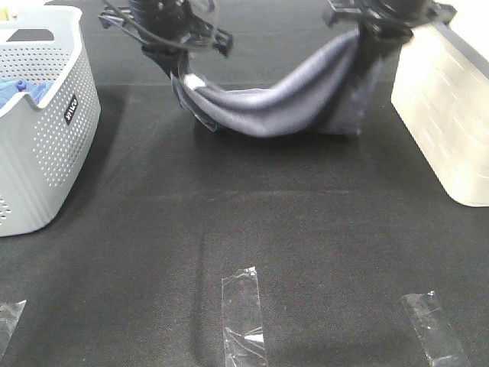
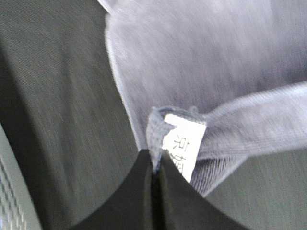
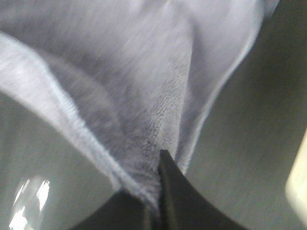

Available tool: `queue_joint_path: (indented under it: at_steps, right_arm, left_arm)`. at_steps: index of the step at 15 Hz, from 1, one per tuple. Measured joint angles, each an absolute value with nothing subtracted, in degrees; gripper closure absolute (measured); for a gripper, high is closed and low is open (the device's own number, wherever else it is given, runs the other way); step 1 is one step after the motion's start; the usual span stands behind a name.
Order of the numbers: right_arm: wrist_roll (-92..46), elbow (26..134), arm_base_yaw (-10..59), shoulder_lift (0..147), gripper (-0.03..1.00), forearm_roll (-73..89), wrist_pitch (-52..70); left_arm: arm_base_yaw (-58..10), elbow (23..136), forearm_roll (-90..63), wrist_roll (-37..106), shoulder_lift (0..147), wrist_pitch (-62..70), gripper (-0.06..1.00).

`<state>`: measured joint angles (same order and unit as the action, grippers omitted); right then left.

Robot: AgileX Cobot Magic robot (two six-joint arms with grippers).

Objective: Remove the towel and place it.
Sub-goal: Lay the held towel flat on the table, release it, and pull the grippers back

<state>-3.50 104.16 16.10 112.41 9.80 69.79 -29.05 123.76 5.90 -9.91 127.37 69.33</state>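
Both ends of the towel (image 1: 283,103) are being pinched: the left gripper (image 2: 156,165) is clamping the labelled corner, the right gripper (image 3: 160,160) the other end. The towel is sagging between them over the far middle of the black table (image 1: 306,229), right of the grey basket (image 1: 46,138).

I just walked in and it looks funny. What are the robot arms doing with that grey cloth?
The robot holds the towel up by its two ends. The left end effector is shut on one end and the right end effector is shut on the other. The middle sags low over the black table. A grey basket stands at the left and a pale bin at the right.
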Motion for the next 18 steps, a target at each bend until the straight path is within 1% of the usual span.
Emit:
queue_joint_path:
  at_steps: [3, 6, 8, 12, 14, 18]
  right_arm:
    - [-3.7, 87.1, 16.1, 101.1, 0.97, 12.0, 69.8]
    - [-3.8, 74.9, 16.1, 92.3, 0.97, 15.1, 69.8]
    - [-4.1, 66.5, 16.1, 87.1, 0.97, 16.1, 69.8]
    - [-4.9, 52.2, 16.1, 78.7, 0.97, 19.7, 69.8]
    - [-5.4, 46.8, 16.1, 75.5, 0.97, 20.3, 69.7]
    - [-5.8, 41.8, 16.2, 70.8, 0.97, 21.0, 69.7]
  left_arm:
    - [-33.0, 107.4, 7.2, -10.8, 115.6, 69.2, 0.94]
    - [-36.2, 92.5, 7.2, -13.7, 108.0, 69.3, 0.94]
    - [-38.8, 84.8, 7.2, -16.3, 103.6, 69.3, 0.94]
    - [-45.4, 74.5, 7.0, -21.7, 96.7, 69.2, 0.94]
    - [-50.0, 69.3, 6.2, -25.6, 93.9, 69.0, 0.94]
    - [-56.7, 65.2, 4.6, -30.7, 91.8, 68.9, 0.94]
